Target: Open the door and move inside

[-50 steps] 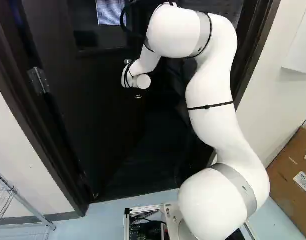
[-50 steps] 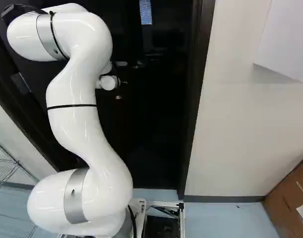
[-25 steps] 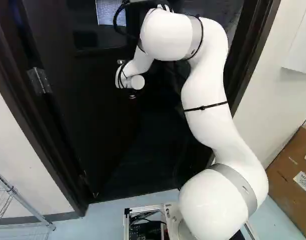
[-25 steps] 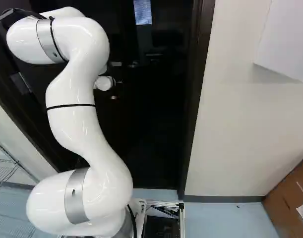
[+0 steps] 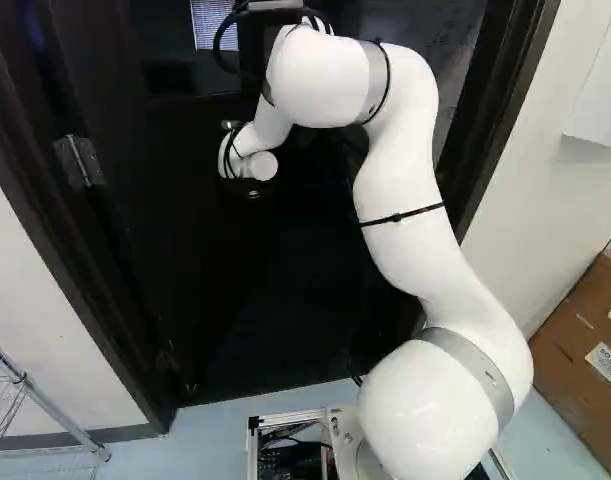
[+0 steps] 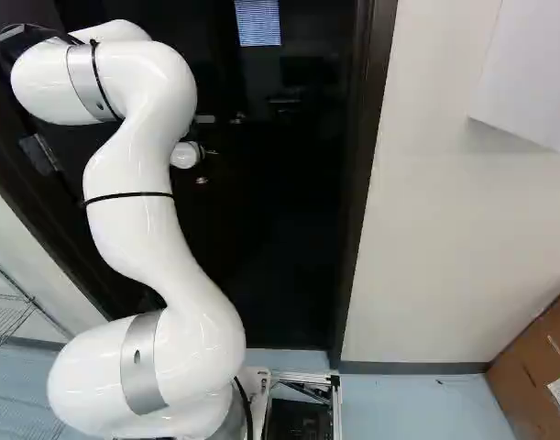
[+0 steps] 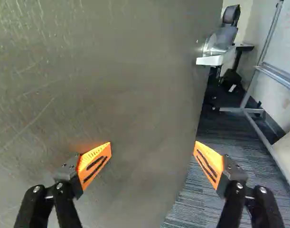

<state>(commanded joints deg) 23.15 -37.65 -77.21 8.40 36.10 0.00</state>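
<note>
And here, right up at the door [image 7: 111,85], ajar with its face broad ahead of the tool [image 7: 153,143]. Spread wide, pinching nothing. One orange pad [image 7: 95,161] over the face, close enough for a glow on it; no telling touch from near miss. The other orange pad [image 7: 210,165] out past the free edge [image 7: 199,109], with carpet [image 7: 201,202] in view behind. So, straddling that edge in the wrist view, and there lies the key to the coming push. Lever handle [image 7: 211,60] farther ahead, by the same edge, outside the grip. Over to the left base view: hinge [image 5: 80,162] at the far left, well apart from the reaching arm [image 5: 415,220]. Good leverage, by the look of it, out on the swinging side. Seems to be the opening stage, with the base [image 5: 290,418] short of the doorway. Probably best now: lean forward, away from the base, and follow the arc round toward the hinge side. Watch for slipping off past the edge, or snagging on it, before clearing enough room to drive in.
</note>
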